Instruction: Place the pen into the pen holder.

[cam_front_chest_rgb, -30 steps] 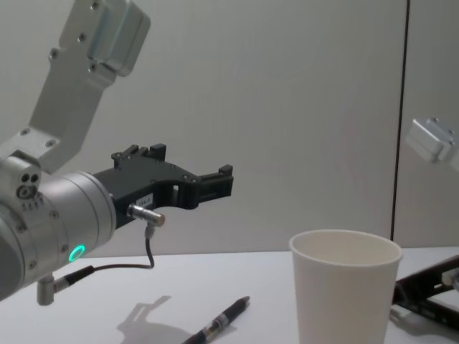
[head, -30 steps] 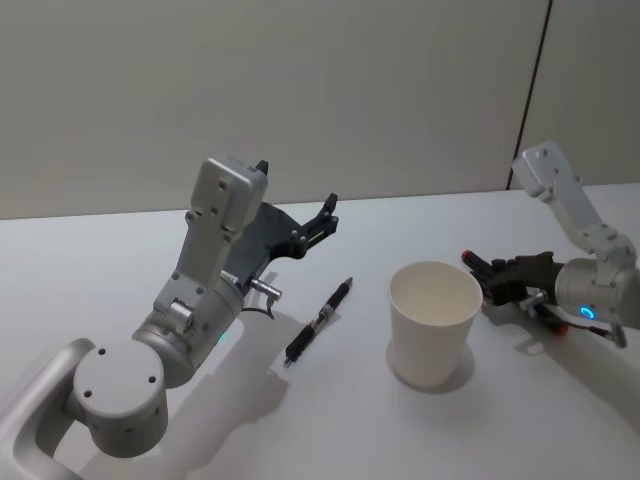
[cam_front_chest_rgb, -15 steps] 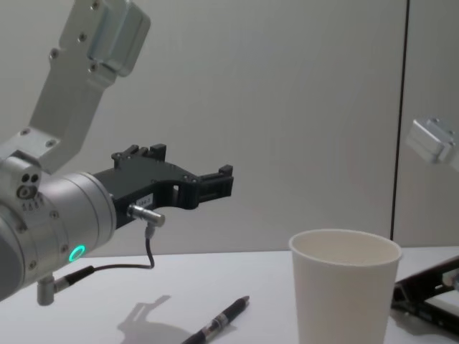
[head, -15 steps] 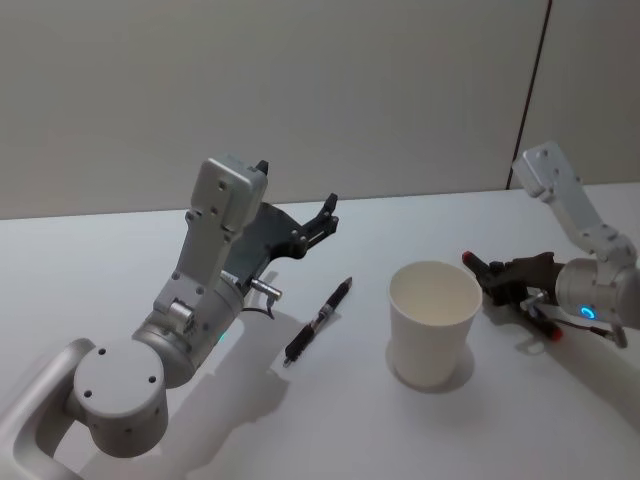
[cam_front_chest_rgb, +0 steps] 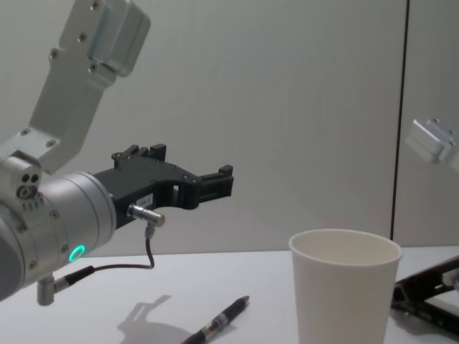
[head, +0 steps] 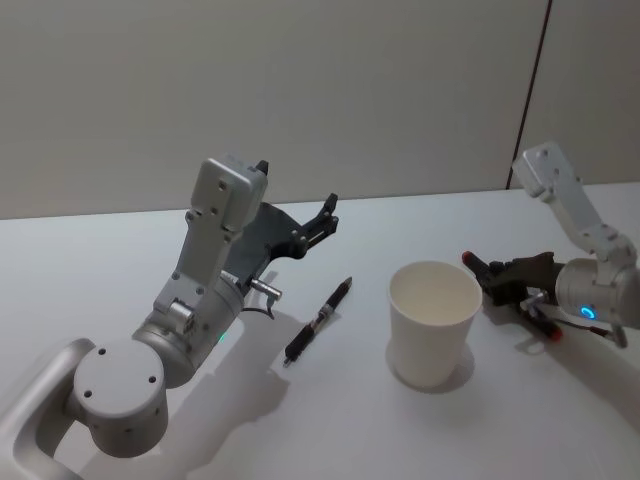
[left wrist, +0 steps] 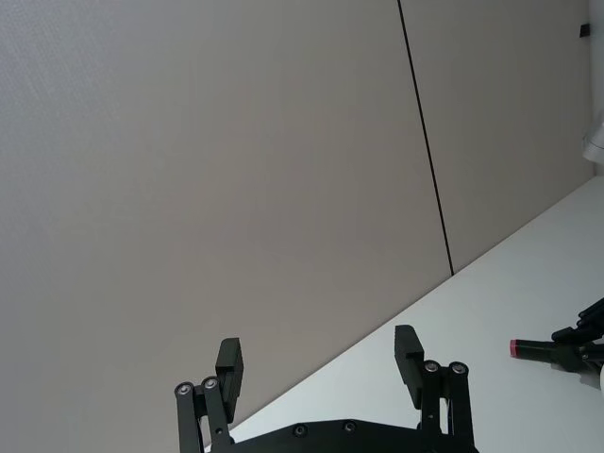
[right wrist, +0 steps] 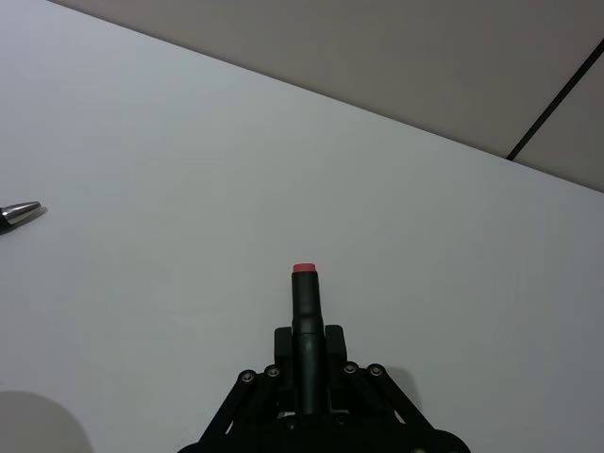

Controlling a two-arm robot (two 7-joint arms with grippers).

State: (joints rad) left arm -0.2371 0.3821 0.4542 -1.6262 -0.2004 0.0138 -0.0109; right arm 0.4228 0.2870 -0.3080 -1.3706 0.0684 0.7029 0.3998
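Note:
A white paper cup, the pen holder (head: 433, 320) (cam_front_chest_rgb: 344, 287), stands upright on the table right of centre. My right gripper (head: 497, 278) (right wrist: 304, 332) hovers just right of the cup, shut on a black pen (head: 478, 265) (right wrist: 304, 297) whose red end points toward the cup. A second black pen (head: 318, 322) (cam_front_chest_rgb: 219, 324) lies flat on the table left of the cup. My left gripper (head: 325, 215) (left wrist: 319, 354) (cam_front_chest_rgb: 215, 183) hangs open in the air above and behind that lying pen, with nothing between its fingers.
The white table (head: 330, 430) runs back to a plain grey wall (head: 300, 90). The left arm's large silver body (head: 150, 360) fills the near left corner. The right arm's white link (head: 565, 195) rises at the far right.
The right gripper has shut on its pen beside the cup. The left arm, the cup and the lying pen have not moved.

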